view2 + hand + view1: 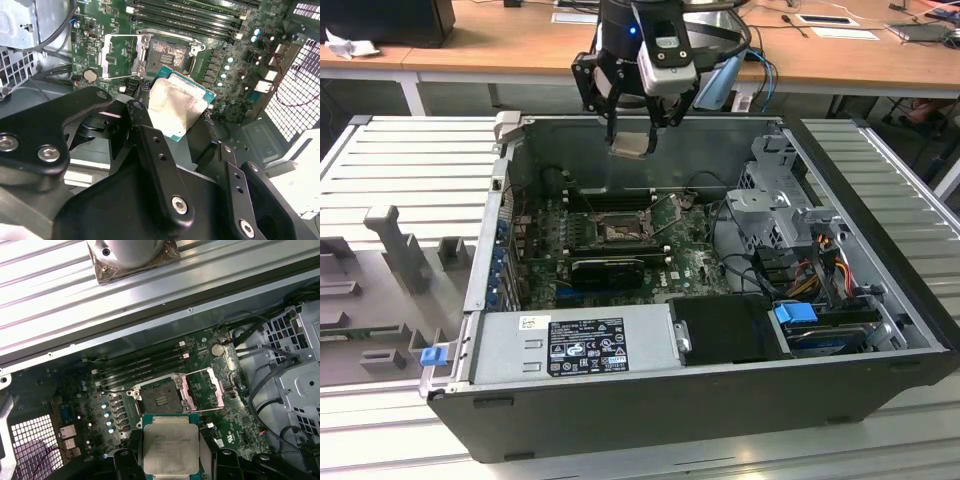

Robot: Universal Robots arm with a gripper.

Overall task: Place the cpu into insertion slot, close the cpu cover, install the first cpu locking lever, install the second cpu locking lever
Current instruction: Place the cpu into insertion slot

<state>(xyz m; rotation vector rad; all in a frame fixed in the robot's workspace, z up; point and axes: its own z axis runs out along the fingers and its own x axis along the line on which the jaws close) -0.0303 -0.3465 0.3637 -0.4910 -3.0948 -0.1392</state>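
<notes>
On the exterior view's left lies the grey ribbed worktop (410, 160). Next comes the open case (650, 400). The jaws grip the cpu (630, 145) by two edges and hold it high over the board, well above the slot (617, 232). The cover (187, 391) is flipped open, just beside the slot on the exterior view's right. To do this step well, I think the cpu should be flat, line up square with the slot, and go down softly so nothing bends. The arm (625, 30) hangs straight down from above, jaws pointing at the board (690, 265)
</notes>
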